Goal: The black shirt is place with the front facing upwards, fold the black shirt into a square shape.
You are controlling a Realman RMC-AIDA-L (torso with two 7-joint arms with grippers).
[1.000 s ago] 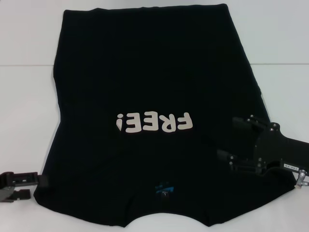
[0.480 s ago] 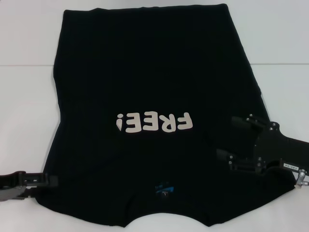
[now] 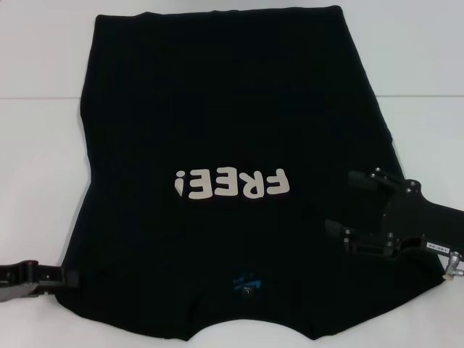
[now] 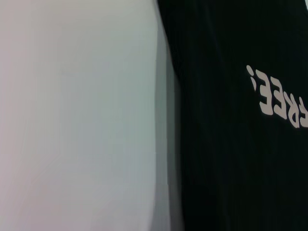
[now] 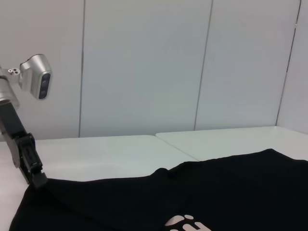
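The black shirt lies spread flat, front up, with its whitish "FREE!" letters upside down to me and a small blue neck label near the front edge. My left gripper lies low at the shirt's near left edge, its tip touching the cloth; the right wrist view shows that gripper meeting the shirt's corner. My right gripper hovers open over the shirt's right side, with only cloth below its spread fingers. The left wrist view shows the shirt's edge beside bare table.
The white table shows on both sides of the shirt, with a seam line crossing it farther back. Pale wall panels stand behind the table in the right wrist view.
My left gripper has shifted a little at the shirt's left edge, then settled slightly lower. The right gripper has barely moved.
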